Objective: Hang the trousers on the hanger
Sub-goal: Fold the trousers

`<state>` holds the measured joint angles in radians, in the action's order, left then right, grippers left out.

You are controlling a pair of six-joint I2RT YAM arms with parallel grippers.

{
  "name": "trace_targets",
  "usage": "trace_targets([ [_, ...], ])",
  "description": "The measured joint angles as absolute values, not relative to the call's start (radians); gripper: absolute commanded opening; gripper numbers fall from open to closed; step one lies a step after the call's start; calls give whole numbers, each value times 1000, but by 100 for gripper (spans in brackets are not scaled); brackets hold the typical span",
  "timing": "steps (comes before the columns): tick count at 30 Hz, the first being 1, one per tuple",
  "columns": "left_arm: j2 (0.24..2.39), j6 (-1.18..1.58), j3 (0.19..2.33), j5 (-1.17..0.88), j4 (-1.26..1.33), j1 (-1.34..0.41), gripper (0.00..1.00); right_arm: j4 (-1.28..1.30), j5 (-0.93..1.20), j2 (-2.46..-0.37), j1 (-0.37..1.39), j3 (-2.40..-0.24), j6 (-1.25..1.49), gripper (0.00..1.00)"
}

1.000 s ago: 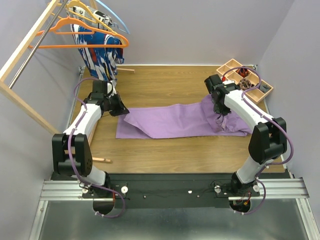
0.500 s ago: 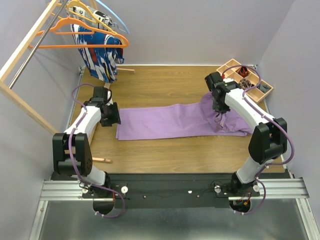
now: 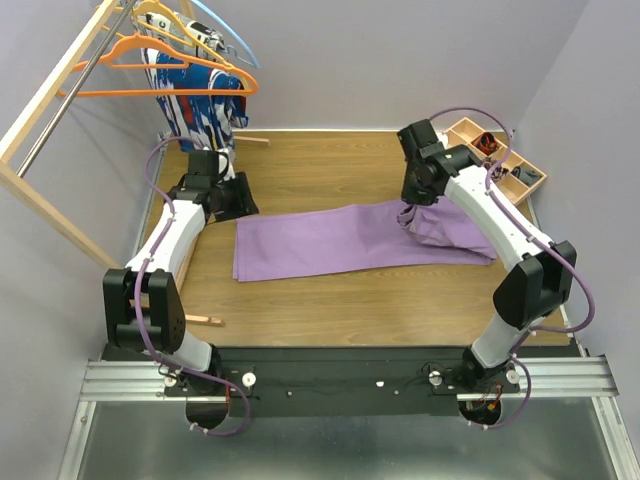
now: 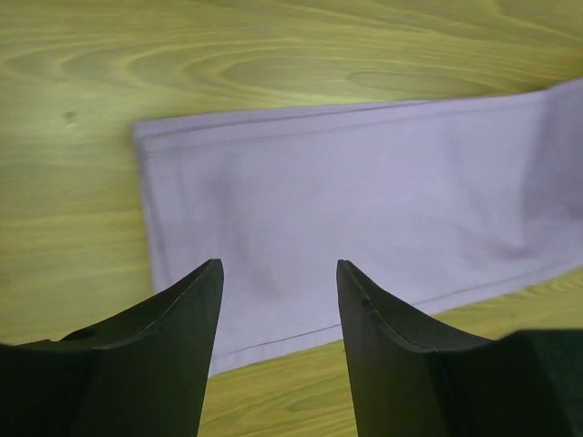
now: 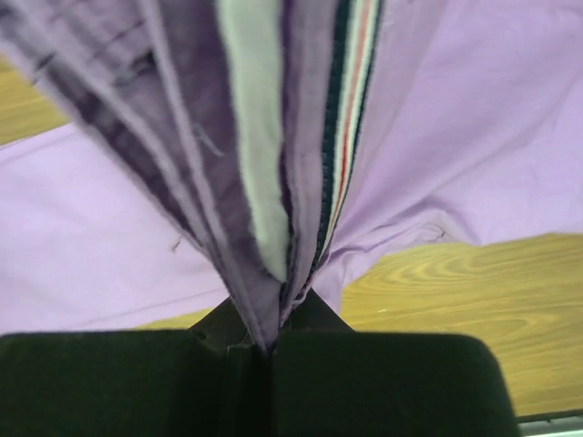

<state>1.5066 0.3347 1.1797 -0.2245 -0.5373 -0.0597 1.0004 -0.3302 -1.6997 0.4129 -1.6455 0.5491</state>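
The lilac trousers [image 3: 340,240] lie stretched across the wooden table, leg ends to the left. My left gripper [image 3: 241,196] hovers open just beyond the leg hem; in the left wrist view its gripper [image 4: 278,269] has nothing between the fingers and the flat cloth [image 4: 364,182] lies below. My right gripper [image 3: 412,205] is shut on the bunched waistband end, which is lifted off the table; the right wrist view shows the gripper [image 5: 273,328] pinching folds with the striped band [image 5: 351,137]. The orange hanger [image 3: 110,93] hangs on the rack at the far left, apart from both grippers.
A blue, white and red patterned garment [image 3: 200,110] hangs on the wooden rack [image 3: 45,90], with a yellow hanger [image 3: 165,15] and a light blue hanger [image 3: 235,40]. A wooden compartment tray [image 3: 510,170] stands at the far right. A wooden stick [image 3: 205,320] lies near left.
My left gripper opened and let go of the leg end, which now lies flat. My right gripper carried the waistband up and leftward.
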Motion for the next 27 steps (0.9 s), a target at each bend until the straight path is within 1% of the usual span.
trace_targets([
  [10,1514,438,1165,-530,-311,-139,64,1055,-247,-1796,586,-1779,612,1],
  [17,1514,455,1110,-598,-258,-139,65,1066,-195,-1924,661,-1881,607,1],
  [21,1530,459,1075,-623,-248,-139,67,1066,-143,-1974,697,-1911,588,1],
  [27,1551,491,1001,-742,-117,-139,70,1042,-56,-2040,703,-1911,545,1],
])
